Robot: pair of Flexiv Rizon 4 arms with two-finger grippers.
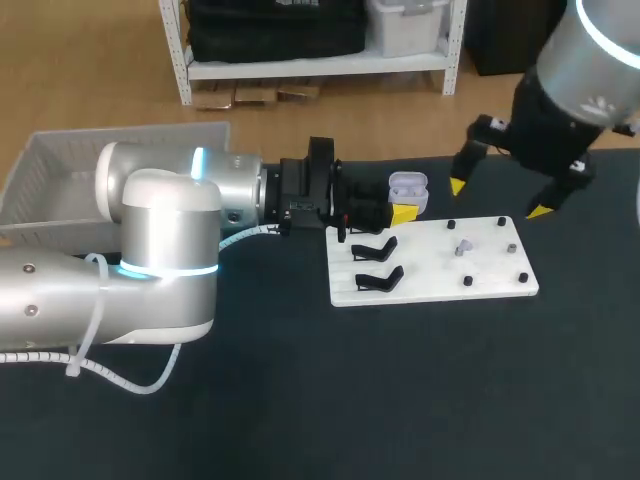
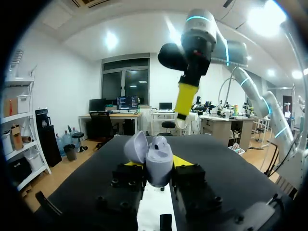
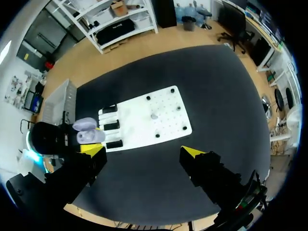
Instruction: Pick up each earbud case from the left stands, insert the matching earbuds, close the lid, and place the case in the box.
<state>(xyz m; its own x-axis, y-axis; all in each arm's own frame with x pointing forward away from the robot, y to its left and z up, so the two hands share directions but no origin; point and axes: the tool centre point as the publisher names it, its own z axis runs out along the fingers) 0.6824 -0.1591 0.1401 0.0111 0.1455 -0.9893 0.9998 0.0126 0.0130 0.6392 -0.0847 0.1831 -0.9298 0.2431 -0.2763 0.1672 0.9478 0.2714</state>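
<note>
Left hand point(image 1: 392, 212) holding an open earbud case point(image 1: 407, 190) above a dark desk point(image 1: 400, 400); right hand point(image 1: 498, 198) spread nearby.

From left to right: a grey box point(image 1: 60, 165) sits at the desk's far left edge. The left arm reaches in from that side, and its hand point(image 2: 156, 163) pinches the lower body of the pale grey case point(image 2: 159, 161) from both sides, with the lid point(image 2: 136, 147) flipped back. Just beside the case lies a white board point(image 1: 430, 285) with three empty black stands point(image 1: 378, 280) at its left end. What looks like a single earbud point(image 1: 463, 246) sits near the board's middle. The right hand hangs above the board's far edge, fingers wide apart and holding nothing. The case is probably light, hard and slick, and its hinge is probably delicate. The body's flat sides look like the safest place to grip, which leaves the lid free.
</note>
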